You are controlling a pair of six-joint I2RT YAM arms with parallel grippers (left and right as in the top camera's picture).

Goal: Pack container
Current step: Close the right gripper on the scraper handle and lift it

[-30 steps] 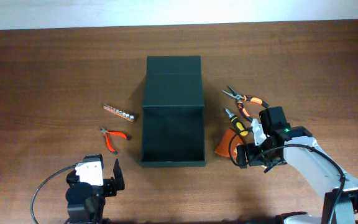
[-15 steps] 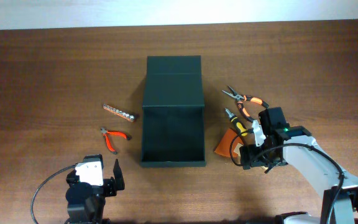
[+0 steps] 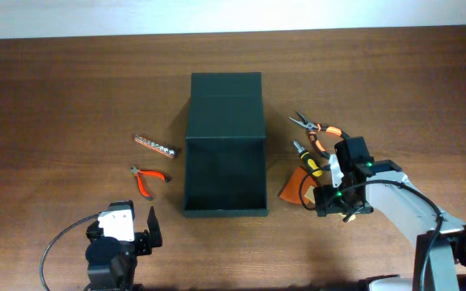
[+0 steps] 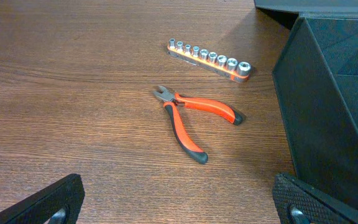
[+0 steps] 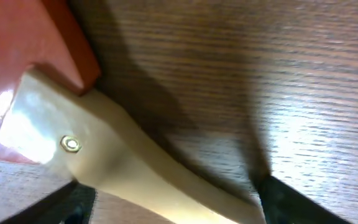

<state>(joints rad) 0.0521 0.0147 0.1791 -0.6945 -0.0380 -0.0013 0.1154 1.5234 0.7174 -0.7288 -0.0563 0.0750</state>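
Beside the container [image 3: 225, 174], right arm [image 3: 399, 206] stoops low, jaws apart astride a tan handle [image 5: 142, 168].

Blk gripper [image 3: 320, 200], white arm [image 3: 403, 208], green LED [image 3: 370, 167]

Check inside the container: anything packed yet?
Overhead, the container shows only its bare dark floor, no tools. The table under it and under its open lid flap is covered.
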